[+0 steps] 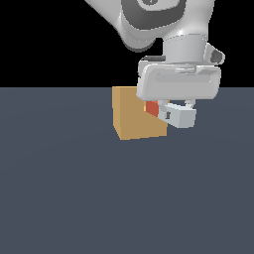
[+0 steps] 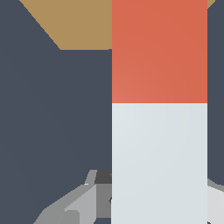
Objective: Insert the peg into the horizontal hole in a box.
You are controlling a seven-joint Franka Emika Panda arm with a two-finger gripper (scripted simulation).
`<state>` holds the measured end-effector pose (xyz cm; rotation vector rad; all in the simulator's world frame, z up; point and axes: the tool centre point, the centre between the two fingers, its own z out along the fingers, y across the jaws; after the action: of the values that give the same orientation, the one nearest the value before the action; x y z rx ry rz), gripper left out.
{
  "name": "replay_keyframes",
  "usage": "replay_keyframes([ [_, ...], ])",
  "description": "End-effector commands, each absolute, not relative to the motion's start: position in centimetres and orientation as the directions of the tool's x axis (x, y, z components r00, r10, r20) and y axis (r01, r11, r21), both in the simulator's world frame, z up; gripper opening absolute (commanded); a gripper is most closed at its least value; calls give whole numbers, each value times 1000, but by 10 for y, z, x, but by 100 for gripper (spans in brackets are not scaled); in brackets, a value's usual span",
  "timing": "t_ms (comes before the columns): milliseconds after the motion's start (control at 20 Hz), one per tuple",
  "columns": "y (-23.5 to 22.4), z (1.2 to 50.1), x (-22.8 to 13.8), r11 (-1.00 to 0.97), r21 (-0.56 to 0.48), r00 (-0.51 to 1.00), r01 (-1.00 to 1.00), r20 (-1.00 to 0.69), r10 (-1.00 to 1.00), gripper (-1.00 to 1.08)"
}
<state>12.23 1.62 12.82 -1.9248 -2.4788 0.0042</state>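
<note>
The tan box [image 1: 134, 115] stands on the dark floor in the exterior view. My gripper [image 1: 171, 110] is shut on the peg [image 1: 179, 116], held level at the box's side on the exterior view's right. The peg's red-orange end [image 1: 151, 108] points at the box and touches or enters its side face. The hole is hidden behind the peg and gripper. In the wrist view the peg [image 2: 159, 162] fills most of the frame's right half, pale half near the fingers [image 2: 83, 199], red end [image 2: 159, 52] reaching over the box [image 2: 78, 26].
The dark grey-blue floor [image 1: 99, 198] spreads around the box. The white arm [image 1: 163, 30] hangs down in front of the box on the exterior view's right.
</note>
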Motion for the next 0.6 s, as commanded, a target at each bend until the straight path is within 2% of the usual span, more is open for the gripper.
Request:
replay_keyframes([
  [0, 16, 131, 124, 250, 0, -250, 968, 0, 968, -100],
  [550, 30, 131, 119, 251, 0, -251, 968, 0, 968, -100],
])
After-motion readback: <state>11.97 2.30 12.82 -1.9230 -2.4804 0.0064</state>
